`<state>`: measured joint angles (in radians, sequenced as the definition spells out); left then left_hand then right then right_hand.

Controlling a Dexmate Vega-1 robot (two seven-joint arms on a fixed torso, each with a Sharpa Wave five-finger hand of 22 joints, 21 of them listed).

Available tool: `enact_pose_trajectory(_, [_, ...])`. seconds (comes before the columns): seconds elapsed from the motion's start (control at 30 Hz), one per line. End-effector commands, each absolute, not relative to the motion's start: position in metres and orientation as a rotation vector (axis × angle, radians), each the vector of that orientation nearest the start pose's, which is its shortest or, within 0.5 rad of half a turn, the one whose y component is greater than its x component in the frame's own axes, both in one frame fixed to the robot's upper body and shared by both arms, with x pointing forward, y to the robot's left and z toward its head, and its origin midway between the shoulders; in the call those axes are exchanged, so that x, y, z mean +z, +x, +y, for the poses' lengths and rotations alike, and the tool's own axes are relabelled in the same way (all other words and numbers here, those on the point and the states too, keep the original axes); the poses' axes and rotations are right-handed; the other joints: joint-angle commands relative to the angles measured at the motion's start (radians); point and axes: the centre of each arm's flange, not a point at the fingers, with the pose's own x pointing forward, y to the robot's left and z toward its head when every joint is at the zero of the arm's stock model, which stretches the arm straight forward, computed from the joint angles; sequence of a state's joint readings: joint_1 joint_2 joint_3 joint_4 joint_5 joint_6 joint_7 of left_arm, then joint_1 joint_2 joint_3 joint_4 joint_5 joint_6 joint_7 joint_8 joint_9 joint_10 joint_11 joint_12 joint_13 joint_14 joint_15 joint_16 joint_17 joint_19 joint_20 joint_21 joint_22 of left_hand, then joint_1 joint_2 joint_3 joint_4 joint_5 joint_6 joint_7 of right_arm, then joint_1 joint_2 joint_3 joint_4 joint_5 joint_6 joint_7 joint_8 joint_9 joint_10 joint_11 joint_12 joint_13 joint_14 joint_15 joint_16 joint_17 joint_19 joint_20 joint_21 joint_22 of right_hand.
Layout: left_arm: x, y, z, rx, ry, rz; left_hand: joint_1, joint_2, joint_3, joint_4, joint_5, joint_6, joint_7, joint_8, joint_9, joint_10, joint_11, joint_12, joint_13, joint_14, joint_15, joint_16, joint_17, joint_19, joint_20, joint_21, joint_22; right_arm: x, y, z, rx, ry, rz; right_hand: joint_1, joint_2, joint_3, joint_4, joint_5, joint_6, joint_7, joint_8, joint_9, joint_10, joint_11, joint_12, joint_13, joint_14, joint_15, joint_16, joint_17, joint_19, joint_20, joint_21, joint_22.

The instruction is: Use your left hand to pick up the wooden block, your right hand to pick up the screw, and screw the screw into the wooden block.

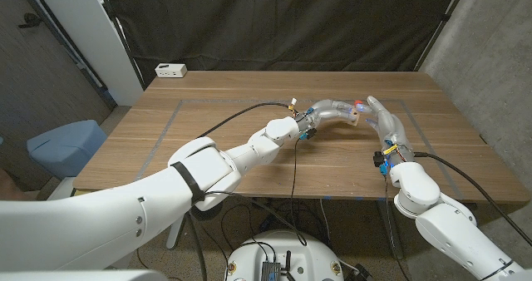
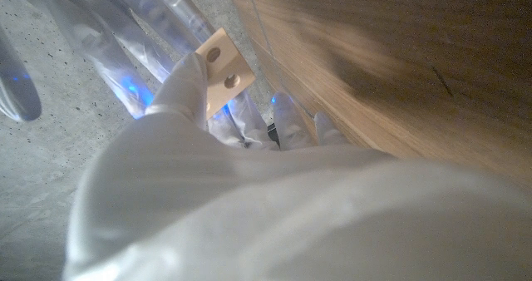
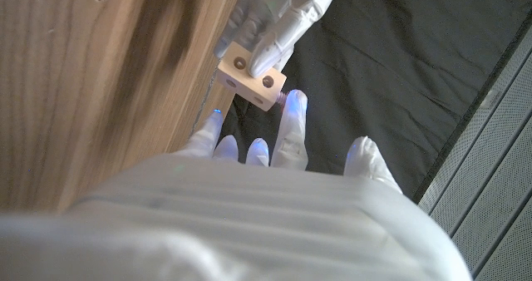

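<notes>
While my two arms meet over the far right part of the wooden counter [image 1: 249, 131], my left robot hand [image 1: 332, 112] holds the wooden block [image 1: 356, 115] up off the surface, its fingers [image 2: 184, 86] pinching the pale piece so that two round holes in its face stay uncovered. My right robot hand [image 1: 384, 121] stands just beside the block with its fingers [image 3: 287, 131] straight and spread apart, tips close under the block, gripping nothing that I can make out.
</notes>
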<state>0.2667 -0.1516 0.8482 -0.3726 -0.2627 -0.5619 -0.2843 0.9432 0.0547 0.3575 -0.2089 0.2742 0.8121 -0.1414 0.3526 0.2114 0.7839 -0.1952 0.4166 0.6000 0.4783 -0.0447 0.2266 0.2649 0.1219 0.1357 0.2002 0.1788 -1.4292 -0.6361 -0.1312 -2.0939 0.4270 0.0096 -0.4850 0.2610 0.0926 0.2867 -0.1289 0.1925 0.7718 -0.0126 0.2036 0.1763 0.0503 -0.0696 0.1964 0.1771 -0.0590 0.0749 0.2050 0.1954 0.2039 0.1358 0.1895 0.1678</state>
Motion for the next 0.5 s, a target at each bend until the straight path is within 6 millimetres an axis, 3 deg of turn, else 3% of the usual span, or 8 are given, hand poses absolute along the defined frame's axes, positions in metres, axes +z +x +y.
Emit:
enact_pose_trajectory(0.03, [-0.002, 0.671, -0.072, -0.815, 0.475, -0.597, -0.052, 0.065, 0.053, 0.054, 0.006, 0.073, 0.007, 0.028, 0.004, 0.006, -0.002, 0.019, 0.003, 0.010, -0.069, -0.002, 0.001, -0.002, 0.000, 0.005, 0.004, -0.067, 0.489, -0.285, -0.079, -0.061, -0.571, -0.001, 0.010, 0.005, -0.001, -0.001, 0.008, -0.002, 0.002, 0.002, 0.006, -0.006, 0.005, 0.003, 0.002, 0.003, 0.007, 0.003, 0.006, -0.003, 0.002, 0.003])
enact_pose_trajectory(0.5, [-0.001, 0.670, -0.070, -0.820, 0.474, -0.616, -0.052, 0.064, 0.052, 0.053, 0.006, 0.074, 0.008, 0.028, 0.004, 0.007, -0.004, 0.021, 0.005, 0.010, -0.070, -0.002, 0.001, -0.003, -0.001, 0.005, 0.004, -0.069, 0.480, -0.297, -0.162, -0.048, -0.579, 0.002, 0.011, 0.008, -0.005, -0.001, 0.023, 0.000, 0.000, 0.003, 0.027, 0.016, 0.009, 0.003, 0.019, 0.006, 0.012, 0.002, 0.017, -0.004, 0.005, 0.003])
